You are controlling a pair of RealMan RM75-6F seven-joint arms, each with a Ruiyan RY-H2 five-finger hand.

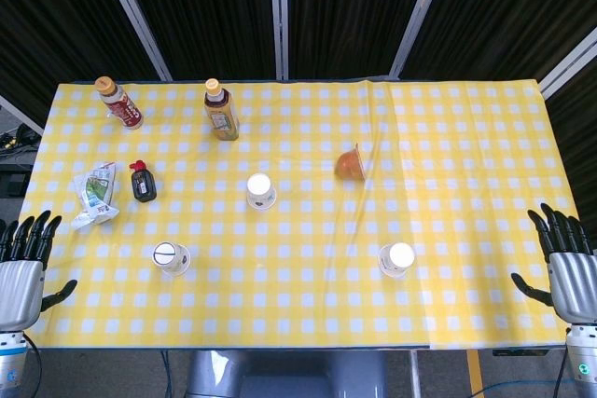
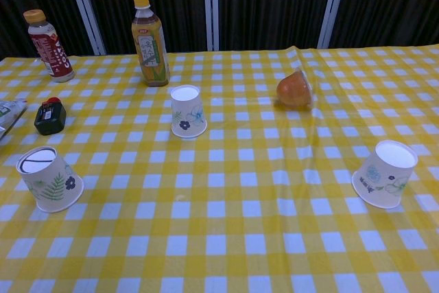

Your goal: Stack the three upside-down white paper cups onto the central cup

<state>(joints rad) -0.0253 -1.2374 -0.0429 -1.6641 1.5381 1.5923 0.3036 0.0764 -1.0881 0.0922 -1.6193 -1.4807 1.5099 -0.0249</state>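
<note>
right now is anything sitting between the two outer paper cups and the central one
Nothing visible does. The left cup and the right cup each have bare checkered cloth between them and the central cup. The small dark bottle and orange object lie off those lines.

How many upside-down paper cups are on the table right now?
3. The central cup sits mid-table below the green-label bottle. The left cup is near the front left. The right cup is near the front right. None stacked; none appear hidden.
</note>
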